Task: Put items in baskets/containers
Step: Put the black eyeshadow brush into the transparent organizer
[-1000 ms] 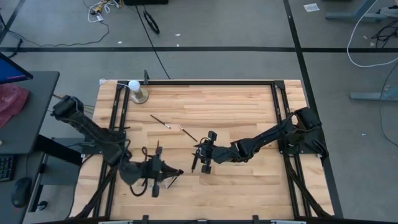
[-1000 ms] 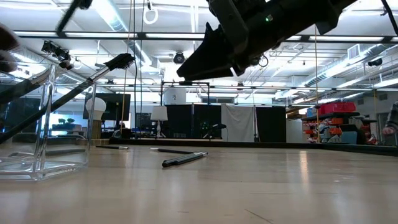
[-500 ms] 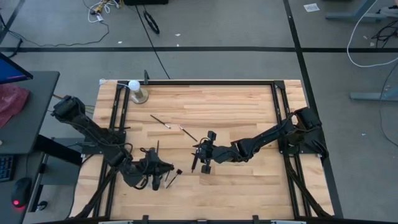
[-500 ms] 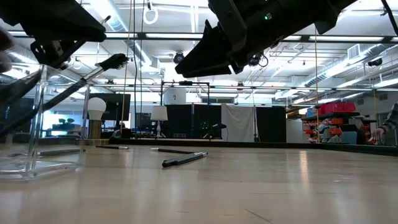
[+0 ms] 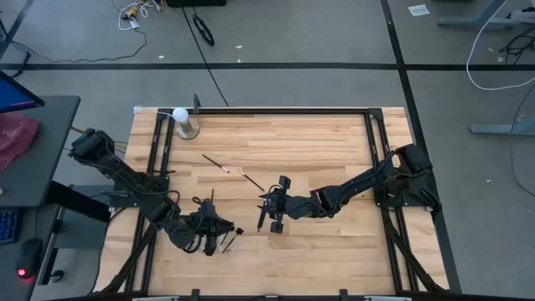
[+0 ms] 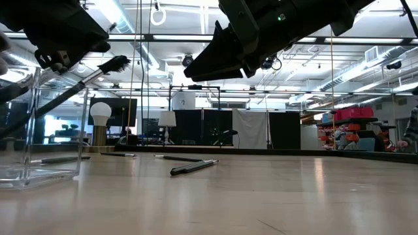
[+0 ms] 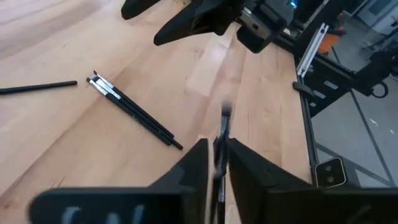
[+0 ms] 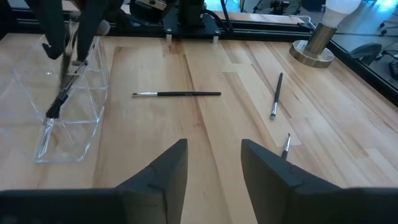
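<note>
The clear organizer [image 8: 68,115] [image 6: 39,134] stands on its base at the table's near left, under my left gripper [image 5: 206,230] [image 7: 216,163]. That gripper is opening to let go of a dark makeup brush [image 6: 98,73]. Other brushes lean inside the organizer [image 8: 55,106]. My right gripper [image 5: 276,213] [image 8: 214,168] hovers open above mid-table and touches nothing. Loose brushes lie flat on the wood: a pair [image 7: 134,115], one [image 8: 177,94], another [image 8: 275,94] and a third [image 8: 286,144]. My left gripper is parting its two fingers around the brush's handle [image 7: 219,146], coming from above. Another brush is slanted: its bristle tip [image 6: 117,63] points up toward the table's right, and its lower end reaches down into the organizer. The gripper body hides the exact spot on the handle of the brush it is letting go.
A white ball on a metal stand [image 5: 181,121] [image 8: 317,37] sits at the far left corner. Black frame rails [image 5: 155,159] run along the table's sides. Bare wood lies right of and beyond the right gripper [image 5: 334,150].
My left gripper has come down over the organizer with its brush, and the bristle tip of another brush leaning in the organizer has drifted slightly toward the table's left. The organizer's right wall has also shifted a little leftward. The right arm has kept still.
</note>
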Controlling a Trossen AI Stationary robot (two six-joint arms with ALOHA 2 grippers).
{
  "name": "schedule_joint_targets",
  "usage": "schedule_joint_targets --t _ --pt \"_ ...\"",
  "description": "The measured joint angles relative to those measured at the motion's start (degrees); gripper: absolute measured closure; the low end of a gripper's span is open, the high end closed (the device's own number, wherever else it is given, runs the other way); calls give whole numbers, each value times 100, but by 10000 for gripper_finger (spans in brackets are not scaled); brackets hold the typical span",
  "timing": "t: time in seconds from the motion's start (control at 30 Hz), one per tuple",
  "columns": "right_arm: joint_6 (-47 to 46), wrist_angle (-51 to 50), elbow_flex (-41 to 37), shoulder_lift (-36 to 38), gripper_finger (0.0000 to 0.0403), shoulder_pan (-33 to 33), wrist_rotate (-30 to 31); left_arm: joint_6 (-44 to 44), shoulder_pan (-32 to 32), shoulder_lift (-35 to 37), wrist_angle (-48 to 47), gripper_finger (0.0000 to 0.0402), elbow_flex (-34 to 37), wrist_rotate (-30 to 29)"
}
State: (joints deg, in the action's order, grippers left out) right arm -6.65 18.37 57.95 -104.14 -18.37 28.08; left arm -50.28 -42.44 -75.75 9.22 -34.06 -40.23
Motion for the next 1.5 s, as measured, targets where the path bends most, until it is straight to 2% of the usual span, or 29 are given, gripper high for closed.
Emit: schedule_joint_targets --t 0.2,0.37,0.67,0.83,1.03,1.2,1.37,1.5 --pt "-3 0 0 0 253 0 0 4 10 0 -20 273 0 3" --pt "-18 0 0 0 253 0 0 173 141 121 -14 237 0 171" --pt "-18 -2 0 -2 253 34 0 1420 766 947 -15 238 -7 374" --pt "-18 -2 0 -2 253 65 0 2281 1669 1385 -520 243 -11 1533" --pt "-18 -2 0 -2 253 72 1 3368 3206 1550 -2069 233 -11 2622" --pt "-37 -2 0 -2 253 72 0 4146 4391 1352 -3037 202 -7 3110" --pt "-38 2 0 -2 253 81 0 5365 5098 1097 -3139 166 -9 3548" --pt "-96 0 0 -2 253 81 0 6468 5520 717 -3137 166 -9 3958"
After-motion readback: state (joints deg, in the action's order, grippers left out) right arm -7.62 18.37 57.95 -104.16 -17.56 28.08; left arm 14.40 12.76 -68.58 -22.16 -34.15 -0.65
